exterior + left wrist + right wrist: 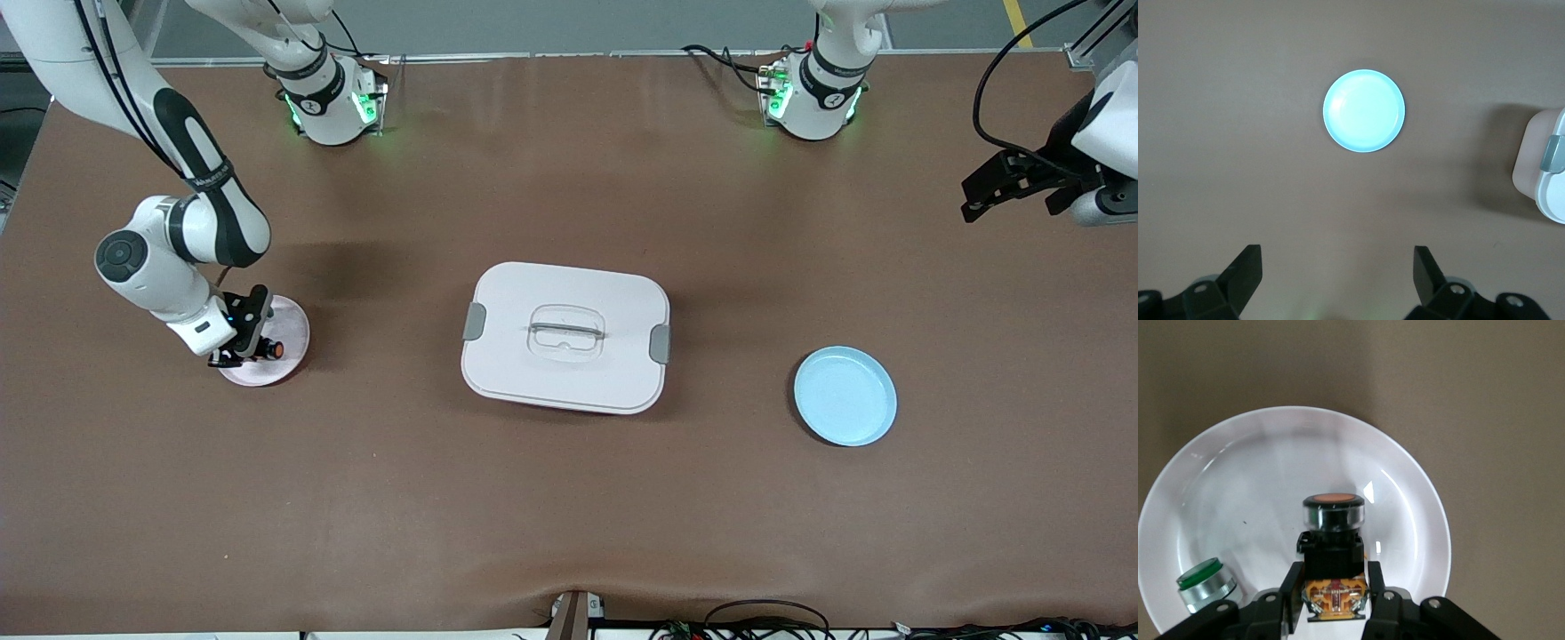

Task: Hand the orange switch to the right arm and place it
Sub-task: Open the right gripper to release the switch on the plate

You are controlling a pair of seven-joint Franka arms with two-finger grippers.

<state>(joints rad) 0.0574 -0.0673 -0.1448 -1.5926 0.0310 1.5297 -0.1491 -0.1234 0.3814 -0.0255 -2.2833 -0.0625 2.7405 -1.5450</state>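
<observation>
The orange switch [274, 349], a black body with a round orange cap, sits between the fingers of my right gripper [247, 348] over the white plate [289, 322] at the right arm's end of the table. In the right wrist view the fingers [1293, 590] press both sides of the switch [1333, 537], cap pointing away from the wrist, low over the plate [1271, 473]. I cannot tell whether it touches the plate. My left gripper [1005, 182] is open and empty, held high at the left arm's end; its wrist view shows the gripper [1338, 270] with jaws wide apart.
A green-capped button [1205, 585] lies on the white plate beside the switch. A white lidded container [565, 336] sits mid-table and also shows in the left wrist view [1546, 167]. A light blue plate [845, 396] lies toward the left arm's end, seen too from the left wrist [1363, 111].
</observation>
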